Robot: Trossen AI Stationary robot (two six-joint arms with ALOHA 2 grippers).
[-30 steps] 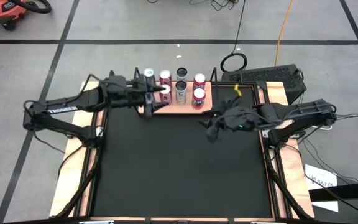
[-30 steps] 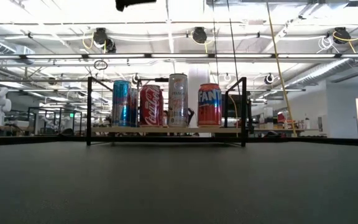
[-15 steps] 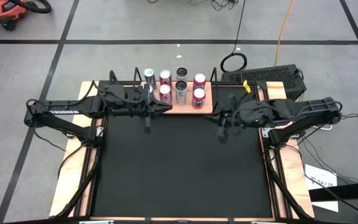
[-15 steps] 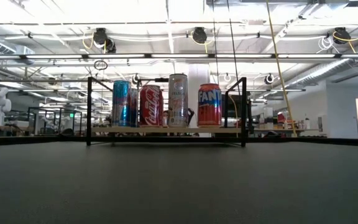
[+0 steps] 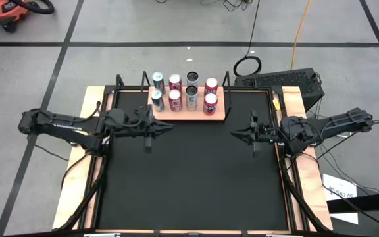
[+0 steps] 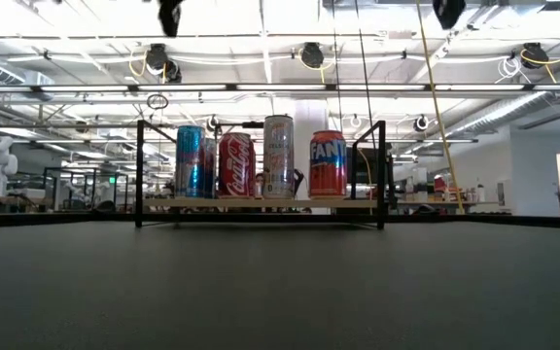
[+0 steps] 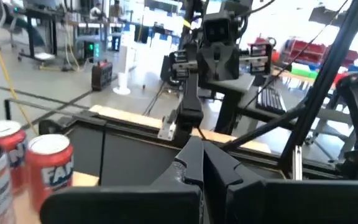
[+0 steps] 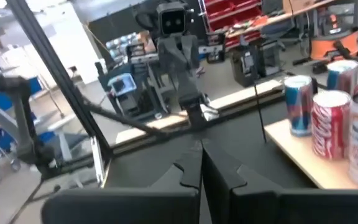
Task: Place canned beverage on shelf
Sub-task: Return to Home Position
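The shelf (image 5: 220, 112), a light-wood board with black wire brackets (image 6: 139, 175), stands at the table's far edge. Several cans stand upright on it in two rows. The low view shows a blue can (image 6: 191, 161), a red cola can (image 6: 235, 165), a silver can (image 6: 278, 156) and an orange Fanta can (image 6: 328, 163). My left gripper (image 5: 170, 129) is shut and empty, near and left of the shelf. My right gripper (image 5: 232, 133) is shut and empty, near and right of it. The two point at each other.
The black table top (image 5: 189, 184) lies bare between and in front of the grippers, with wooden side strips (image 5: 84, 164). A keyboard (image 5: 288, 80) lies beyond the table's far right corner. Each wrist view shows the other arm (image 7: 219, 56) (image 8: 179, 43) across the table.
My left gripper has drawn back from the shelf's left end toward the table's near and left edges and has shut; a can now stands uncovered where it was. My right gripper has pulled back toward the table's right edge.
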